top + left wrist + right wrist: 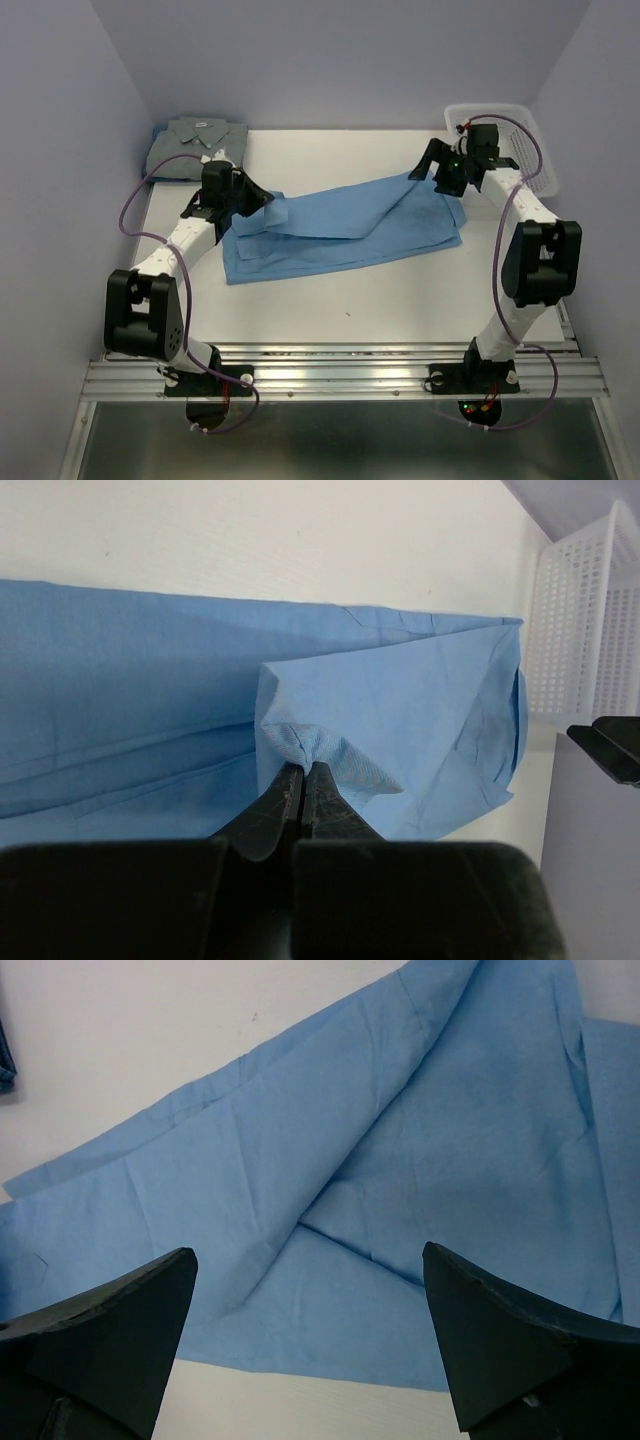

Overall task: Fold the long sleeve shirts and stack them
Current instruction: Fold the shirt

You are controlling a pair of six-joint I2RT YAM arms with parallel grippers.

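L jaws pinched on blue shirt (350, 232) fold, R jaws spread over its right end

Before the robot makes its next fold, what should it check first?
1. Left jaws holding the blue shirt: ok, shut on a pinched bit of cloth.
2. Right jaws holding cloth: not ok, wide open above the shirt, gripping nothing.
3. Blue shirt lying flat: not ok, one flap is folded over and creased.
4. Grey-green shirt folded and out of the way: ok, at the far left corner.
5. Right arm clear of the white basket: cannot tell, they overlap in the top view.
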